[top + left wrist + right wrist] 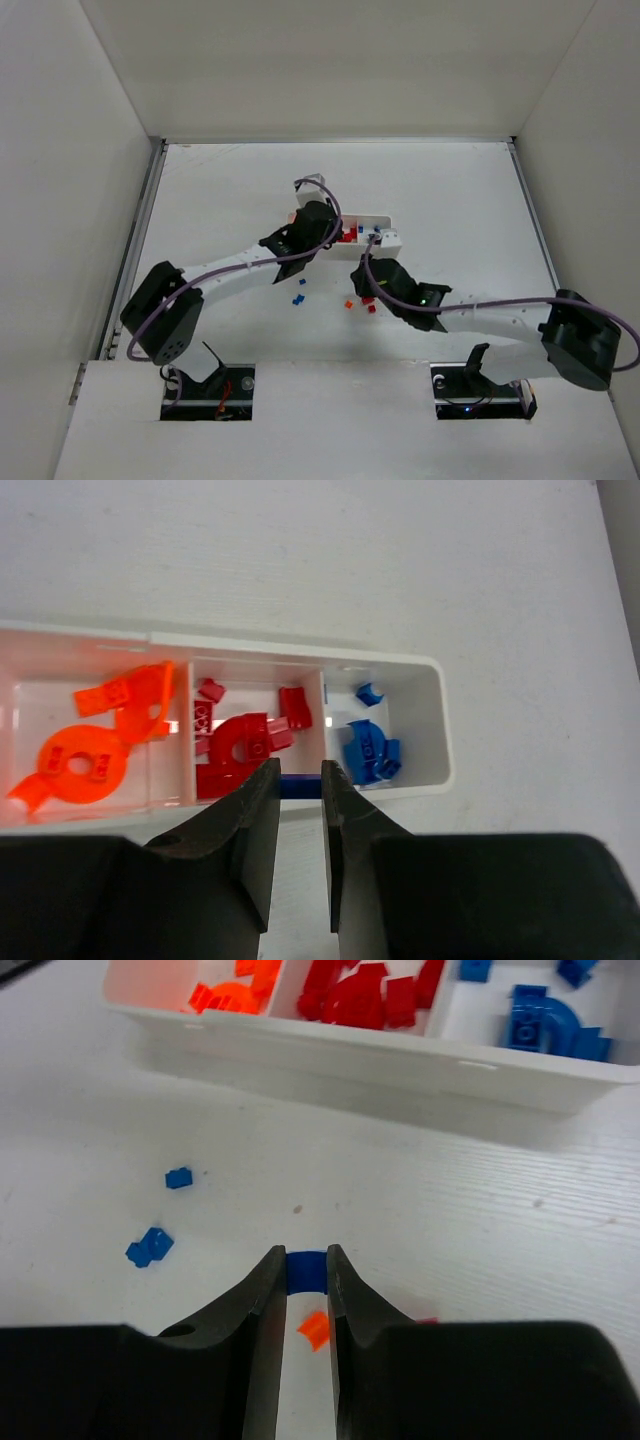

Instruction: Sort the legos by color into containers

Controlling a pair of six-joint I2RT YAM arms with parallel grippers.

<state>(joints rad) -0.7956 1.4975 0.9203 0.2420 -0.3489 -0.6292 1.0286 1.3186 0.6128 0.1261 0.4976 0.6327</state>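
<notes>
Tray (441, 730), nine to three o'clock: orange pieces (88, 763), red pieces (238, 752), blue pieces (366, 746).
My left gripper (300, 772) pinches a blue brick (299, 786); my right gripper (306, 1256), another blue brick (306, 1274).

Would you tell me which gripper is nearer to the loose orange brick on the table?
Right. The right gripper is near the orange brick; the left gripper is farther off, at the tray.
</notes>
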